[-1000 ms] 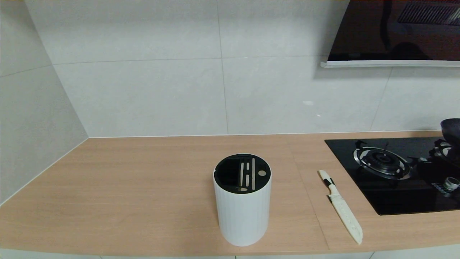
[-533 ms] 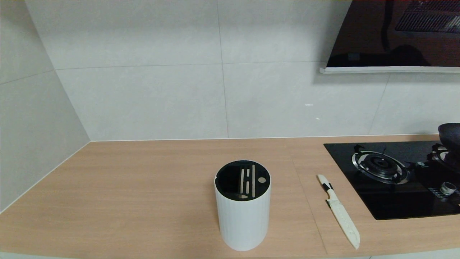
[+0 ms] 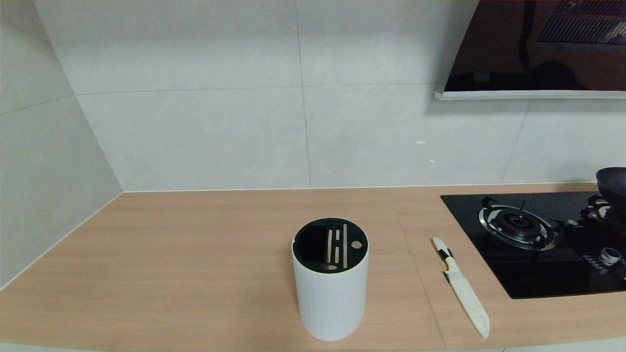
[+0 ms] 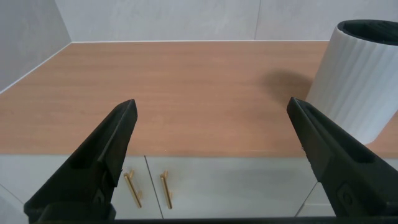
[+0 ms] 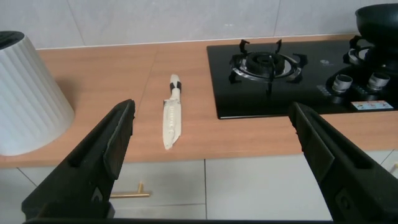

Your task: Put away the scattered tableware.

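A cream-white knife (image 3: 460,286) with a black band on its handle lies flat on the wooden counter (image 3: 195,254), blade toward the front edge; in the right wrist view the knife (image 5: 171,114) lies beyond my open right gripper (image 5: 211,115). Left of it stands a white ribbed cylindrical holder (image 3: 330,286) with a black slotted top, upright near the front edge. The holder (image 4: 360,81) also stands ahead of my open left gripper (image 4: 211,112), which hangs in front of the counter edge with nothing between its fingers (image 4: 106,155).
A black gas hob (image 3: 533,234) with burners fills the counter's right end, a dark pot (image 3: 611,182) on its far burner. A range hood (image 3: 533,49) hangs above it. Tiled walls close the back and left. Cabinet doors with gold handles (image 4: 165,190) sit below the counter.
The head camera tipped slightly between one second ago and half a second ago, so everything sits a little lower in the picture. Knife and holder keep their places on the counter.
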